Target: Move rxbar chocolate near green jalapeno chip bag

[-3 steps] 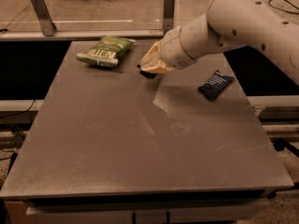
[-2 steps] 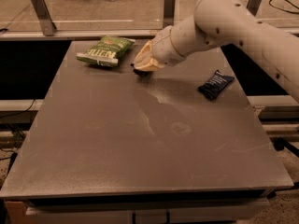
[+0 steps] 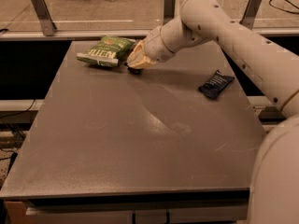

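The green jalapeno chip bag point(image 3: 106, 50) lies at the far left of the grey table point(image 3: 140, 143), its white band of lettering facing me. My gripper point(image 3: 136, 67) is low over the table, right beside the bag's right edge. The cream wrist cover hides most of it. A small dark end of the rxbar chocolate point(image 3: 134, 71) sticks out under the gripper, close to the table surface. The rest of the bar is hidden. The gripper is opening to release it.
A short dark blue crinkled packet point(image 3: 216, 84) lies at the right of the table. My arm point(image 3: 233, 31) reaches in from the right, above that packet. Metal posts point(image 3: 42, 13) and a rail stand behind the far edge.
My gripper has moved left and farther back with the dark bar, from mid-table to right beside the chip bag, and it is lower. The bag and blue packet have not moved.
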`<state>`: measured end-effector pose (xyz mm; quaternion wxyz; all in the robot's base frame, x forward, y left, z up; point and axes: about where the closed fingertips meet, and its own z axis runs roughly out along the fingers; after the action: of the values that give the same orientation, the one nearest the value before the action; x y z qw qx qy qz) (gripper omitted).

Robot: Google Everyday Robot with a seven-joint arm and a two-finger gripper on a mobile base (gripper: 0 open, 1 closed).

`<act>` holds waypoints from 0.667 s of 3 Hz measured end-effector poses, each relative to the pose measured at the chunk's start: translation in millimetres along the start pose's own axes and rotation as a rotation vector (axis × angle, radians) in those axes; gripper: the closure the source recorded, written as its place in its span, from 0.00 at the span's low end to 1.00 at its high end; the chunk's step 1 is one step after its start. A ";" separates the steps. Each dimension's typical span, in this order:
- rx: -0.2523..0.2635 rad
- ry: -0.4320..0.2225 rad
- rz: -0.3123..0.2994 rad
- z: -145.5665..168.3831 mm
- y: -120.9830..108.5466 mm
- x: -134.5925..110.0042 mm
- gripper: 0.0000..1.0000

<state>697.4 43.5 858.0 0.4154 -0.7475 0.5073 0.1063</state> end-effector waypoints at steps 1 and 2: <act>-0.018 -0.021 -0.020 10.3 -6.5 -3.7 0.36; -0.028 -0.035 -0.038 13.1 -10.2 -10.7 0.13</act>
<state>704.5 61.7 861.1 0.4157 -0.7609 0.4840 0.1185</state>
